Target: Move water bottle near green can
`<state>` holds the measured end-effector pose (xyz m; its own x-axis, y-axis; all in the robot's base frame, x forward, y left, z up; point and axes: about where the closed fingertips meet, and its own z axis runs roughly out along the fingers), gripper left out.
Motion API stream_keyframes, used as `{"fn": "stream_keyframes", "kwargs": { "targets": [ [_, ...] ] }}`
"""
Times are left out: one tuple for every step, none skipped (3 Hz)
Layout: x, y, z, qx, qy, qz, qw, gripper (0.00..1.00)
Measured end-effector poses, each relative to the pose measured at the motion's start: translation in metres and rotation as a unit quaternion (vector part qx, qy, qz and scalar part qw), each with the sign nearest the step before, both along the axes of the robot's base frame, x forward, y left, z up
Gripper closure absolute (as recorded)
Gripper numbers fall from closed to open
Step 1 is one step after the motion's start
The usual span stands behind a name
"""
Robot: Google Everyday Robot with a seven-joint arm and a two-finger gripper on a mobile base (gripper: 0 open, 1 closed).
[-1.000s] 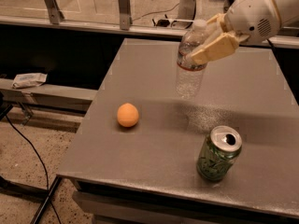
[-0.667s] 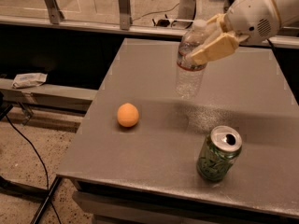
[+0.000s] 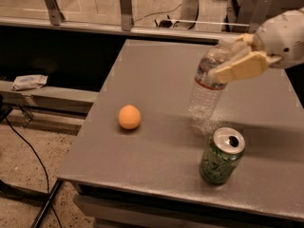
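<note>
We find that the claw point(image 3: 227, 56), closed on the upper part of the water bottle point(image 3: 205, 93), has travelled right and downward since a second ago and now stands at the right side of the view. The bottle's base, which earlier hung higher over the tabletop point(image 3: 156, 75), has come lower and nearer the green can point(image 3: 220, 156). We also see the bottle leaning a little more, its cap toward the right.
</note>
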<state>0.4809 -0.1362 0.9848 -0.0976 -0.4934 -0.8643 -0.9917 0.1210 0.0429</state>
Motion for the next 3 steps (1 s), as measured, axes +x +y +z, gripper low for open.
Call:
{"fn": "stream_keyframes", "kwargs": {
  "targets": [
    [-0.032, -0.009, -0.001, 0.011, 0.019, 0.0, 0.9998, 1.0],
    [-0.05, -0.007, -0.006, -0.007, 0.018, 0.008, 0.9998, 0.98],
    [-0.059, 0.002, -0.013, -0.018, 0.008, 0.024, 0.9995, 0.75]
  ]
}}
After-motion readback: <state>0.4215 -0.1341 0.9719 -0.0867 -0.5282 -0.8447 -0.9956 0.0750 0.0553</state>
